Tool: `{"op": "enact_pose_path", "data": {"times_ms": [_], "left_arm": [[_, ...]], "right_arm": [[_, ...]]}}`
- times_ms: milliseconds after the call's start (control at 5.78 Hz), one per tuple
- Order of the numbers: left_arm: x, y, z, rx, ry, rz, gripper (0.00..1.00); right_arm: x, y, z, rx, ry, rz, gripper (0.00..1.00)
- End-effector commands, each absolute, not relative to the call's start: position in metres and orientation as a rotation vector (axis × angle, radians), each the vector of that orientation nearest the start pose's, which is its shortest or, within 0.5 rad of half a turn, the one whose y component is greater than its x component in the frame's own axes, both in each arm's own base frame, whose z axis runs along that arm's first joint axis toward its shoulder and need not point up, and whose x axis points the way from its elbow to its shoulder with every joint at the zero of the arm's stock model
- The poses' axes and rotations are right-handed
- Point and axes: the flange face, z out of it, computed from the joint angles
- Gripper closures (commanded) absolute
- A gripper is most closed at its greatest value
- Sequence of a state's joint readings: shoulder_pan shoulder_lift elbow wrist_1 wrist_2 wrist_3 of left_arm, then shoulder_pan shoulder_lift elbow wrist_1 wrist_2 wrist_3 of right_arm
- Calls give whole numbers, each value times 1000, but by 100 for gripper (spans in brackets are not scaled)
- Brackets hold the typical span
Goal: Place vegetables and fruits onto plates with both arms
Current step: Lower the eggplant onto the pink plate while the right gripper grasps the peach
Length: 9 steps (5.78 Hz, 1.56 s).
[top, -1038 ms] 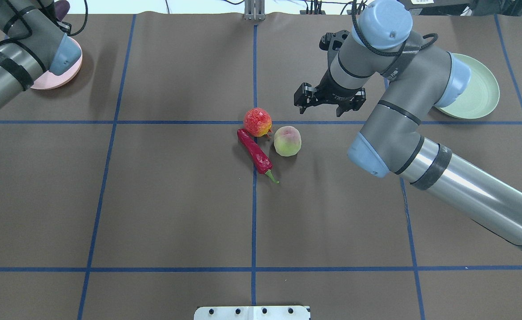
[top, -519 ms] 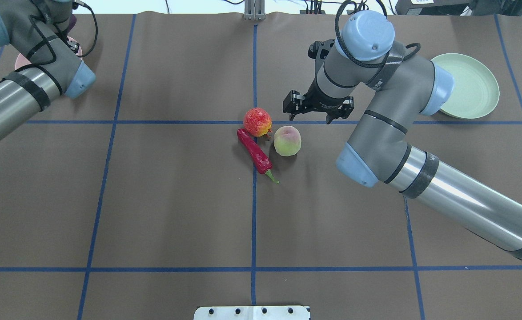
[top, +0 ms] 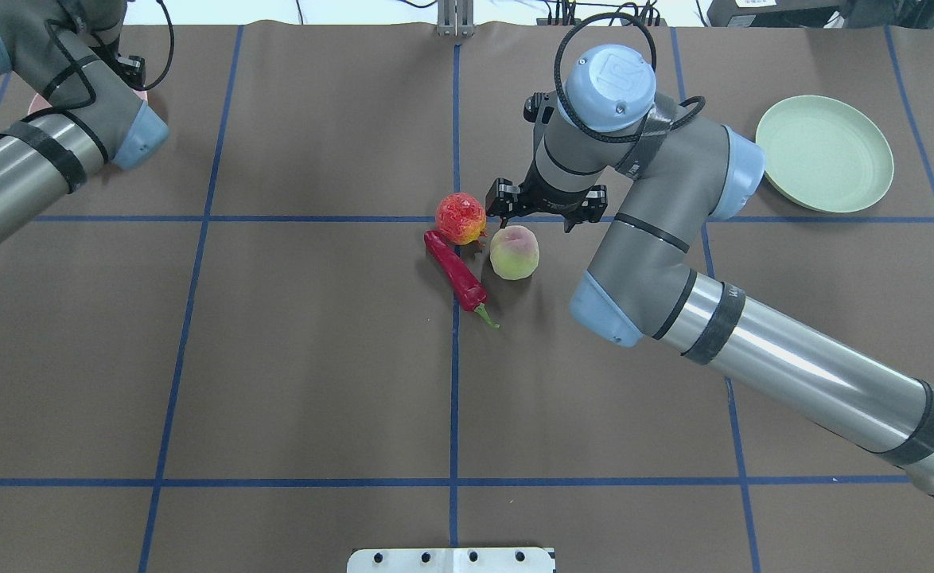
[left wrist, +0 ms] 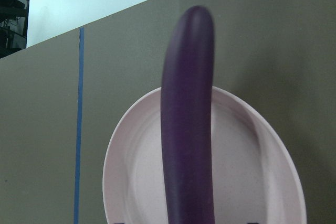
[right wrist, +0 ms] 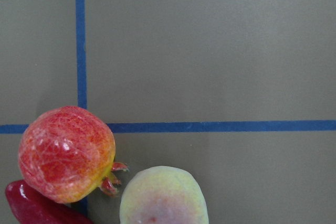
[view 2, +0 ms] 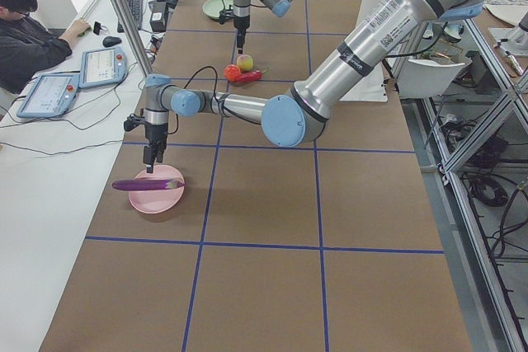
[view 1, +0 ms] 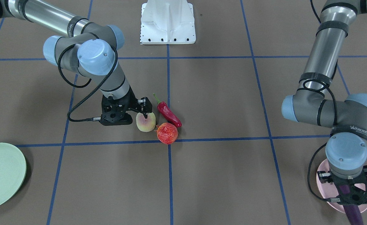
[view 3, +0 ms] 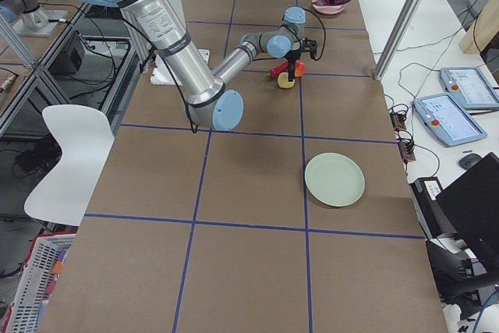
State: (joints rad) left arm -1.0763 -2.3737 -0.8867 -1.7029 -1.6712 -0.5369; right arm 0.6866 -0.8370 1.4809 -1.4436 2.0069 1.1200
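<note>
Right hand [top: 537, 216] hangs spread wide just above the peach [top: 514, 252]; left hand [view 1: 349, 195] over the eggplant [left wrist: 188, 129], grip unclear.

I worked over a wide matte brown surface [top: 300, 374] gridded with blue tape lines [top: 453, 398]. Along its far side ran a long white desk [view 2: 41, 204] carrying two grey-framed tablet screens [view 2: 101, 66], where a person in dark clothing [view 2: 25, 39] sat. A white moulded chair [view 3: 66, 157] stood on the opposite side.
</note>
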Motion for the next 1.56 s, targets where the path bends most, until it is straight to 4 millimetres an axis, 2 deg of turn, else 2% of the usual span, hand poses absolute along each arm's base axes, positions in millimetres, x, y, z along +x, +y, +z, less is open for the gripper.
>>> {"op": "enact_pose_path", "data": {"times_ms": [0,346,692,1211,1384], "left_arm": [[262,-784,479,176,214,-54,0],[259,-785,473,183,221,-57,0],[258,-785,472,186,222,-59,0],[250,-788,472,188,223,-68,0],[249,-788,468,196,227,-63,0]], "right_arm": [[-528,-530,242,68,-834,41,0],[-542,-527,242,73,-825,31,0],[-554,-526,250,80,-818,20,0],[-563,-526,255,88,-829,16,0],[-566,-528,258,87,-828,21,16]]}}
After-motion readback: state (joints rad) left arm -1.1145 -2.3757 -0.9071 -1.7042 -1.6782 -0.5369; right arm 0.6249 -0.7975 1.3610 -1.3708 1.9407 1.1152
